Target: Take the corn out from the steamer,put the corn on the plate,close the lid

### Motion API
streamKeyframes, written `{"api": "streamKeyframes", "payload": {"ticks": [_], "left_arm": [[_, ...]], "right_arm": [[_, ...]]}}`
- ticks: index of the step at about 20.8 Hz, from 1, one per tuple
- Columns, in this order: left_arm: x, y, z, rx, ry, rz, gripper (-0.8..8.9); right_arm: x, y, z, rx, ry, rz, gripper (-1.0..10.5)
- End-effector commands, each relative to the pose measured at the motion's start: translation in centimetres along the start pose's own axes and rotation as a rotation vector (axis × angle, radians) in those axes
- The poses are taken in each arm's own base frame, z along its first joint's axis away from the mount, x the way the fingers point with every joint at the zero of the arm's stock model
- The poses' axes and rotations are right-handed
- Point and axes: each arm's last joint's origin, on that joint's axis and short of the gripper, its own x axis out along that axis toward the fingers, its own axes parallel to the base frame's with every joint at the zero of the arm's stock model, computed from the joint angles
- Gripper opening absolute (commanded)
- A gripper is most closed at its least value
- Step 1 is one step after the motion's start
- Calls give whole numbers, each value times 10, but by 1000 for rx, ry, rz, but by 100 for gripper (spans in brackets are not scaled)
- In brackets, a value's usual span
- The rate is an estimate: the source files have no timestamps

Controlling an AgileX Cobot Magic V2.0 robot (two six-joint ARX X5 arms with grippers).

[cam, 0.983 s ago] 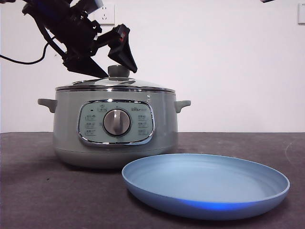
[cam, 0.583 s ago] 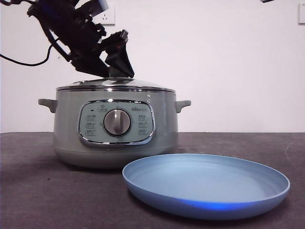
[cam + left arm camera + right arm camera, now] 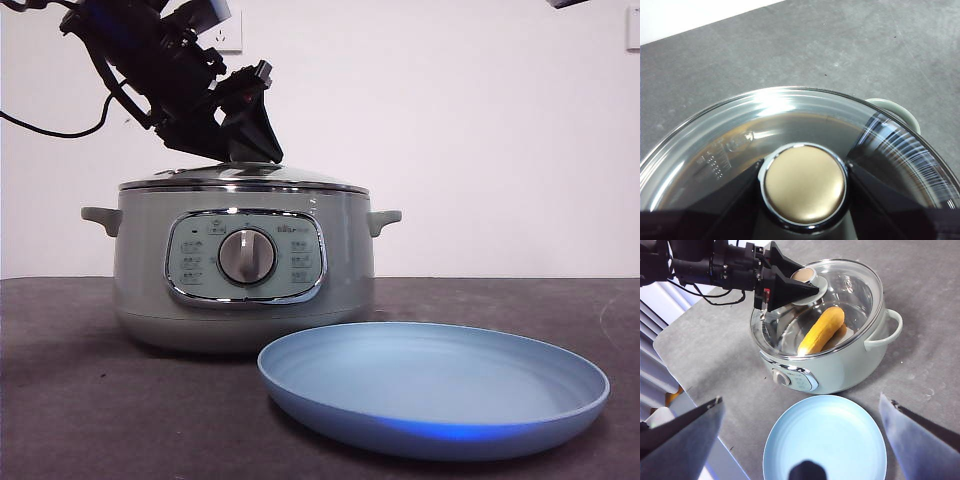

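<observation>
The sage-green steamer [image 3: 245,300] stands on the table with the glass lid [image 3: 300,178] on it. In the right wrist view the corn [image 3: 821,331] lies inside the steamer [image 3: 840,370], seen through the lid [image 3: 855,285]. My left gripper [image 3: 245,155] sits on top of the lid, its jaws pressed on both sides of the round knob [image 3: 805,184]. The light-blue plate [image 3: 432,385] lies empty in front of the steamer, to the right. My right gripper [image 3: 801,399] is open and empty, high above the plate [image 3: 825,440].
The dark grey table [image 3: 100,400] ends at an edge [image 3: 670,365] to the steamer's left side. A wall socket [image 3: 222,30] and the left arm's cable [image 3: 40,128] are behind. A steamer handle [image 3: 385,218] sticks out on the plate's side.
My left gripper's jaws have drawn in round the knob, which they now hide in the front view. Steamer, lid and plate have not moved.
</observation>
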Motion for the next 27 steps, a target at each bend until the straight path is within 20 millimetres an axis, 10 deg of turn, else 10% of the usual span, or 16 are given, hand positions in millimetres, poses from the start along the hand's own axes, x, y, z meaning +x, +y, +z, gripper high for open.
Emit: {"api": "streamKeyframes", "payload": {"ticks": [1, 12, 22, 27], "left_arm": [[-13, 0, 26, 13, -92, -6, -8], [-101, -11, 102, 32, -166, 5, -8], [-225, -39, 96, 107, -209, 28, -6], [-252, -46, 86, 134, -195, 30, -5]], "right_arm": [[0, 0, 1, -2, -2, 0, 566], [0, 0, 2, -11, -14, 0, 566], [22, -14, 14, 26, -54, 3, 567], [48, -19, 23, 44, -86, 38, 567]]}}
